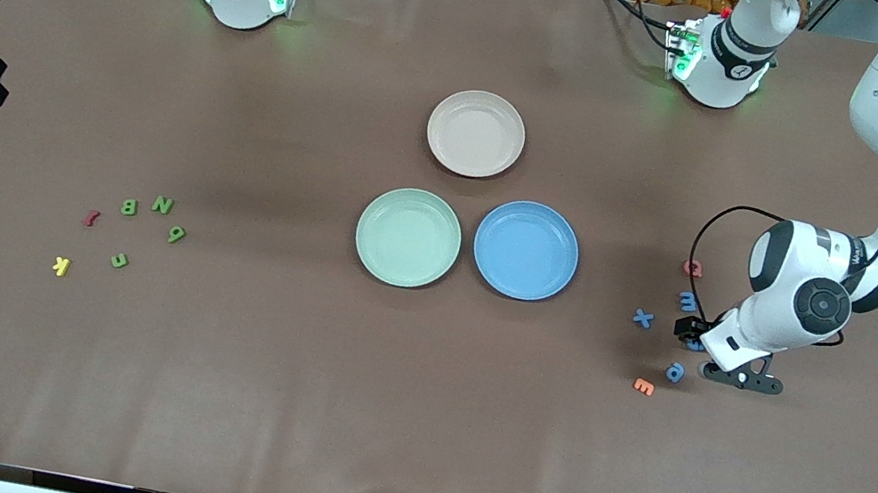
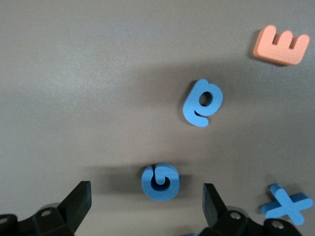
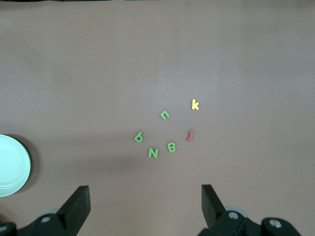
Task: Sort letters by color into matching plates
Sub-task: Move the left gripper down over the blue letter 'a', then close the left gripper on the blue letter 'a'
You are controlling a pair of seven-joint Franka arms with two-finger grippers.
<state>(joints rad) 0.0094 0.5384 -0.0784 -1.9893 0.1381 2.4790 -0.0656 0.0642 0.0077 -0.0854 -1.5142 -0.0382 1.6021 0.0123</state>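
The left gripper (image 2: 146,201) hangs low over the blue letters at the left arm's end of the table (image 1: 408,422), jaws wide open with a curly blue letter (image 2: 160,182) between them. It could slip or get pushed away if the jaws close off-centre, because it is small, flat and thin. A second blue letter (image 2: 202,103) and the blue x (image 2: 287,204) lie close by and might get bumped. The orange letter (image 1: 643,386) lies nearest the front camera.

The green plate (image 1: 408,237) and blue plate (image 1: 526,250) sit side by side mid-table, both holding nothing. Four green letters (image 1: 129,207) wait near the right arm's end. The right gripper (image 3: 145,206) waits high up, jaws open.
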